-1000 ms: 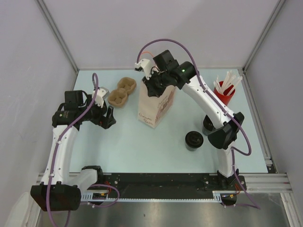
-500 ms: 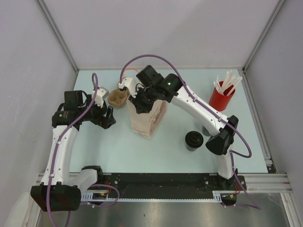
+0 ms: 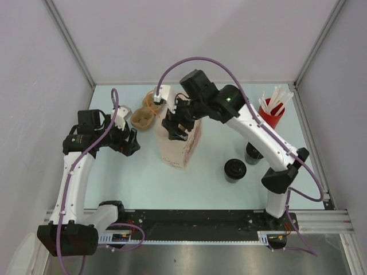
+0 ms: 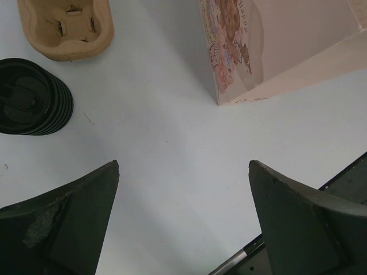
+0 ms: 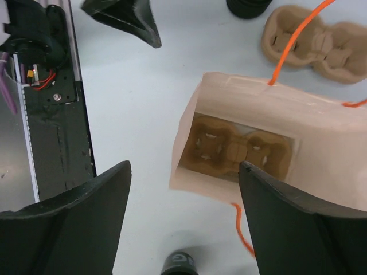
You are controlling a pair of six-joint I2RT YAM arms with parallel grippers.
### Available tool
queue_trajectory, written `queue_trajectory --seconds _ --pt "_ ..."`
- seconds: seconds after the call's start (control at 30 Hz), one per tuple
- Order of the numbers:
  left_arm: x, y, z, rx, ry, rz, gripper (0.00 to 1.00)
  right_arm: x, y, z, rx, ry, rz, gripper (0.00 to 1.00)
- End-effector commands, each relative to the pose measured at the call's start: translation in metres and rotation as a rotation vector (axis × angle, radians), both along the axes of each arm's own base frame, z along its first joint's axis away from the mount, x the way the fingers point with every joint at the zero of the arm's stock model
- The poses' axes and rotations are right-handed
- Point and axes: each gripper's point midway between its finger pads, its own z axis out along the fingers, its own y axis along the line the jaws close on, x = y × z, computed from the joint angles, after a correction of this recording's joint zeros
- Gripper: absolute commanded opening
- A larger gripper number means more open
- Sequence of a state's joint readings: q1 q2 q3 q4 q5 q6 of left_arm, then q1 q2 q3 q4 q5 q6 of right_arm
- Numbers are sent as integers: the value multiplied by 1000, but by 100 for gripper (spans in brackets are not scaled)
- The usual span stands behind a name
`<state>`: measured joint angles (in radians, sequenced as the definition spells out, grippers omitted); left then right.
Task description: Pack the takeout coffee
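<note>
The takeout coffee (image 3: 234,170), a short black cup with a ringed lid, stands on the table right of the paper bag (image 3: 182,150). My right gripper (image 3: 174,127) hangs open just over the bag's mouth with nothing between its fingers. In the right wrist view the right gripper (image 5: 183,166) frames the near rim of the bag (image 5: 321,132), and a brown cup carrier (image 5: 235,150) lies flat inside. My left gripper (image 3: 133,142) stands open and empty left of the bag. The left wrist view shows the left gripper (image 4: 183,163) over bare table.
A second brown carrier (image 3: 143,116) lies behind the bag. A short ribbed black stack (image 4: 31,97) sits beside that carrier (image 4: 66,26). A taller black cup (image 3: 252,153) and a red cup of white sticks (image 3: 268,116) stand right. The black rail (image 3: 189,220) runs along the near edge.
My right gripper, shut on the bag's top edge, dragged the bag left and nearer, then opened and let it go. The left arm has not moved.
</note>
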<state>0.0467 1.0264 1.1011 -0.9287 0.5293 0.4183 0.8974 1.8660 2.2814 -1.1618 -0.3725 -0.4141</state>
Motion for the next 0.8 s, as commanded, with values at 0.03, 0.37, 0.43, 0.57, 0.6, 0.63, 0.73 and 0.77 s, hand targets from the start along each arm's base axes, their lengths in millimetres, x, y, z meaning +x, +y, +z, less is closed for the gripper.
queue_trajectory --seconds 0.03,0.37,0.43,0.57,0.6,0.63,0.73,0.77 --pt "1 -1 6 -21 -24 12 99 -28 -50 92 178 -149 65 86" --pt "1 1 7 -8 -19 14 100 -43 -173 4 -62 -278 92 100" --pt "2 2 8 -5 -14 15 99 -50 -193 -14 -129 -322 107 100" --pt "2 5 10 13 -8 14 100 -59 -212 -59 -214 -190 92 100" --pt "0 6 10 19 -3 14 99 -58 -215 -67 -222 -154 73 100" --pt "0 7 12 27 -3 15 99 -57 -217 -72 -225 -133 60 100" --pt "-3 10 13 50 -3 13 99 -51 -226 -94 -249 -83 9 100" --pt "-4 11 13 61 -6 10 100 -48 -227 -100 -256 -85 3 100"
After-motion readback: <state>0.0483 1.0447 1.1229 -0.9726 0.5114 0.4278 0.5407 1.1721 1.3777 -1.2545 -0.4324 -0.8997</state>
